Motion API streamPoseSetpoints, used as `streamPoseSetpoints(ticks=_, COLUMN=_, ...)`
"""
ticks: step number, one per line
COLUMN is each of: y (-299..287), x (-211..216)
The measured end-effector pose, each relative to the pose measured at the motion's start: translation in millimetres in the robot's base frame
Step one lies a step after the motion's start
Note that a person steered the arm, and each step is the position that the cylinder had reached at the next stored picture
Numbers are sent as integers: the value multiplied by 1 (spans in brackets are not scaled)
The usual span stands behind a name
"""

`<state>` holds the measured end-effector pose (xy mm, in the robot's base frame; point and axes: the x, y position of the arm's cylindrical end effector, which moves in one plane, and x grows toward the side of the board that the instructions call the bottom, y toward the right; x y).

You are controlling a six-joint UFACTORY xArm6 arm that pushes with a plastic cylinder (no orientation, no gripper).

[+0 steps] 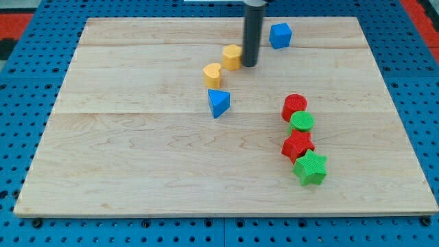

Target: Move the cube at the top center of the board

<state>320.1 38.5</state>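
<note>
my tip [250, 65] sits at the view's top centre, right beside a yellow block [232, 56] on its left (no pincer here, just a bare rod). the blue cube [280, 35] waits near the top edge, up and right of the tip, apart from it.

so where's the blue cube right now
The blue cube sits at the board's top centre, just to the view's right of my tip, apart from it.
</note>
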Motion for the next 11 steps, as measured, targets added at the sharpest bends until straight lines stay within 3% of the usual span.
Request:
streamPoseSetpoints(ticks=2, y=-13, x=-10)
streamPoseSetpoints(ticks=3, y=15, x=-10)
streamPoseSetpoints(ticks=4, y=97, x=-10)
streamPoseSetpoints(ticks=5, y=142, x=-37)
streamPoseSetpoints(ticks=6, y=120, x=-60)
streamPoseSetpoints(ticks=8, y=10, x=-84)
streamPoseSetpoints(ticks=11, y=0, x=-109)
